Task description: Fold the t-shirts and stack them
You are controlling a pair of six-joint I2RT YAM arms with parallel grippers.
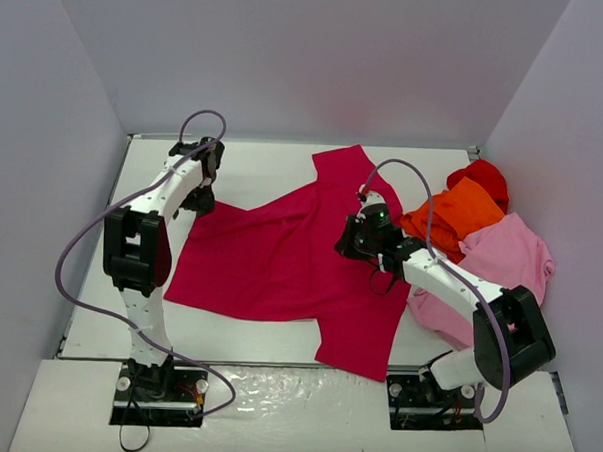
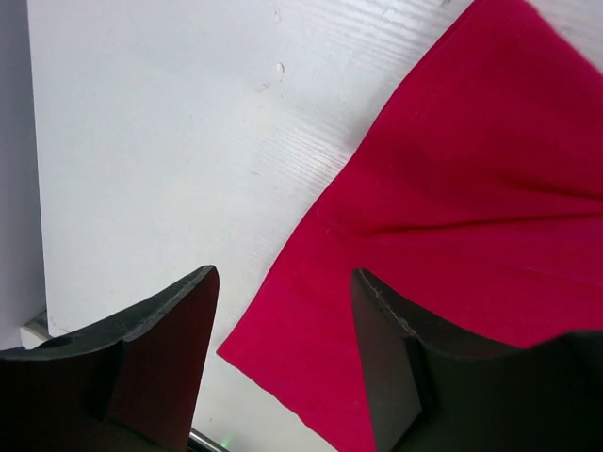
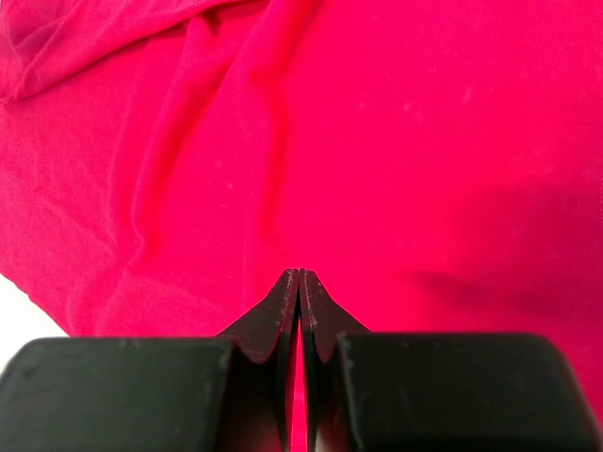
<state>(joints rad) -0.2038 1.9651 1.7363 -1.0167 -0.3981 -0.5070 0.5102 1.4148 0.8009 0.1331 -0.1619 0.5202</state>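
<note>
We see the crimson t-shirt (image 1: 270, 265) spread open and unfolded across the middle of the white table (image 1: 254, 169). One sleeve reaches toward the upper centre of the overhead frame, and another part reaches toward the lower centre, near the table's front edge. At the right of that frame three more shirts lie bunched together. The bright red t-shirt (image 1: 482, 177) is highest. The orange t-shirt (image 1: 460, 215) lies just below it and touches it. The light pink t-shirt (image 1: 505, 257) is lowest, with the orange one lying over its upper edge.

Our left gripper (image 2: 285, 275) hangs over the upper left of the table, at the left corner of the crimson t-shirt. In its wrist view the two dark fingers stand apart and hold nothing. The cloth's corner lies flat under the right-hand finger and partly in the gap, and bare table shows to the left.

Our right gripper (image 3: 299, 275) sits over the right part of the crimson t-shirt, close to the orange t-shirt. In its wrist view the fingers are pressed together, tips meeting. Crimson cloth fills nearly the whole frame, wrinkled toward the upper left, with a sliver of table at the lower left. We cannot tell whether the tips pinch any cloth or only touch it.
</note>
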